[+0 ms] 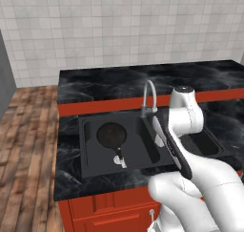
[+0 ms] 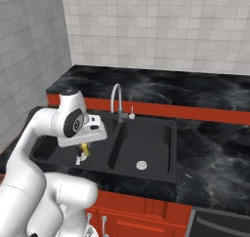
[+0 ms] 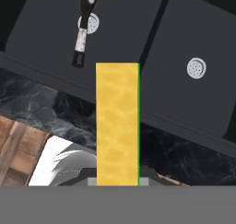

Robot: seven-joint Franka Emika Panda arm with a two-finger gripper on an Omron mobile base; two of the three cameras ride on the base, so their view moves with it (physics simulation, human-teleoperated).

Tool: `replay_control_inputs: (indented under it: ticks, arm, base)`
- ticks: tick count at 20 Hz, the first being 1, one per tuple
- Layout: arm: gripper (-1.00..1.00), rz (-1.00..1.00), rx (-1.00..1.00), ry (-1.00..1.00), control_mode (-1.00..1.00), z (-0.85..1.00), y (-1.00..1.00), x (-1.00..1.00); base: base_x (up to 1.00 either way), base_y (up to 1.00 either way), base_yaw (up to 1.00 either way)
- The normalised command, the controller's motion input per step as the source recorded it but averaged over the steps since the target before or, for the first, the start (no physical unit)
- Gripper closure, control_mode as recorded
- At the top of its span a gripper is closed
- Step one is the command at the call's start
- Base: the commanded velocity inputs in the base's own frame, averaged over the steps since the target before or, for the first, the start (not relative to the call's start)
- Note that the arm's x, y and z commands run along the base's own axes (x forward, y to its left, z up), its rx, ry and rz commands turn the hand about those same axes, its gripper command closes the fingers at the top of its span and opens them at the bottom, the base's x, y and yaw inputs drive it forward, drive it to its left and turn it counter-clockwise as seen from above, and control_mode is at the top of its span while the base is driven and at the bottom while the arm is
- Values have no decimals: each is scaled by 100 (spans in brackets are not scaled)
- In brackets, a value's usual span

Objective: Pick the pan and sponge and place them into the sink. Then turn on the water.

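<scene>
The small round black frying pan [image 1: 111, 133] lies in the larger left basin of the black matte double-basin sink [image 1: 86, 152], its short dark handle with a pale tip pointing toward the near rim. In the hand view the pan's handle [image 3: 82, 29] crosses just beside the round silver drain [image 3: 90, 23] of that basin, and a second round silver drain [image 3: 196, 68] sits in the smaller right basin; the same drain shows in the right base view [image 2: 141, 165].

The small rectangular yellow sponge with a green face [image 3: 117, 124] is clenched in the two-finger gripper [image 3: 117, 179], standing up between the dark finger tips with its green face along one narrow edge. In the right base view the sponge [image 2: 84, 148] peeks out yellow beneath the white hand, above the left basin and near the pan's pale handle tip. From the hand camera the sponge is seen over the near rim of the sink and the dark marble counter [image 1: 95, 85].

The slim silver gooseneck faucet [image 2: 116, 99] rises at the far edge of the sink, between the two basins, with a small lever [image 2: 131, 113] just beside its base on the right. No water is visible at its spout
</scene>
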Motion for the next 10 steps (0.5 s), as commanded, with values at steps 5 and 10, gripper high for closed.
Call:
replay_control_inputs:
  ticks: [5, 10]
  arm:
    - [100, 0, 0, -7, -100, 0, 36, 5]
    - [100, 0, 0, -8, -100, 0, 26, 20]
  base:
    - [0, 0, 0]
    - [0, 0, 0]
